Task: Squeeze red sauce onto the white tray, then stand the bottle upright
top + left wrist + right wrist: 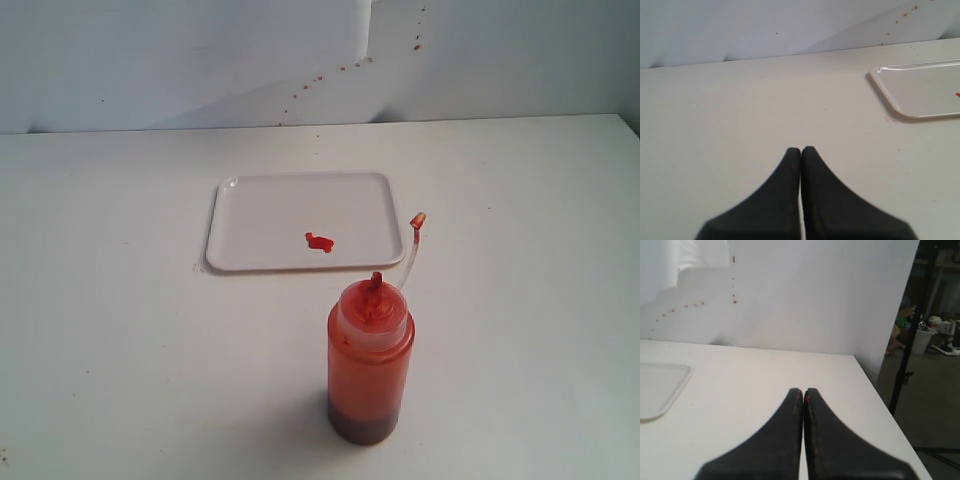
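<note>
Where the bottle stands: upright, toward the desk's front edge, just before the tray
Sauce: small blob near tray's front rim
Left gripper: fingers pressed together, empty
Right gripper: likewise, near a desk edge
Wall: red specks

The upright bottle blocks the near side of the white tray; open desk left and right

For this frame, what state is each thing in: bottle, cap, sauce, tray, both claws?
bottle: upright on the table, not held.
cap: off the nozzle, up on its tether.
red sauce: small blob on the tray.
white tray: flat on the table.
left claw: shut, empty.
right claw: shut, empty.
</note>
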